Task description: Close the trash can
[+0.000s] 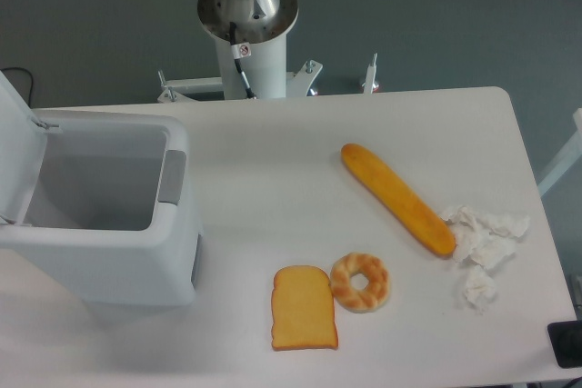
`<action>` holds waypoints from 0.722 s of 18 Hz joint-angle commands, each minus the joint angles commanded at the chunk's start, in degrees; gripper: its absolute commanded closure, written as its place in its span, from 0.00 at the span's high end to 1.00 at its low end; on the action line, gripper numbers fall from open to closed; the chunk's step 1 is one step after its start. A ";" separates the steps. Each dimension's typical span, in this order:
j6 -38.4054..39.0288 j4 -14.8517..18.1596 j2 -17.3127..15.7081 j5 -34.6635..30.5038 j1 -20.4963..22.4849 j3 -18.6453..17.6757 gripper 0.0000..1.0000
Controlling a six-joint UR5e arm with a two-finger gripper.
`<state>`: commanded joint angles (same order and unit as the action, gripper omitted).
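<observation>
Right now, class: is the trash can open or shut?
Open. The trash can has its lid swung up at the left edge, and you can see down into the bare grey interior.

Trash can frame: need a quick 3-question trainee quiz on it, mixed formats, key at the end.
1. True or false: the lid of the trash can is shut flat over the opening.
2. Multiple choice: which item touches the crumpled tissue? A) toast slice B) twisted ring bread C) long baguette
3. Fill in: the grey latch tab sits on the can's ____ rim, as seen in the camera view.

Key
1. False. The lid stands up at the left edge and the bin's inside shows.
2. C. Its lower end meets the tissue.
3. Right. The gripper is out of frame, only the arm's base shows.
</observation>
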<state>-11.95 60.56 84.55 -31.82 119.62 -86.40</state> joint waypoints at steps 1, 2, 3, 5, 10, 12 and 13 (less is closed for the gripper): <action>0.00 -0.09 0.79 0.00 -0.88 0.17 1.00; 0.00 -0.09 1.41 0.09 -1.67 0.18 1.00; 0.00 -0.09 1.67 0.09 -2.28 0.18 1.00; -0.09 0.00 2.55 0.09 -3.08 0.18 1.00; -0.09 -1.40 5.80 0.09 -5.45 0.35 1.00; -0.09 -1.58 6.51 0.09 -5.63 0.26 1.00; -0.18 -1.58 6.68 0.09 -5.63 0.18 1.00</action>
<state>-12.13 58.97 91.23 -31.73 113.99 -86.22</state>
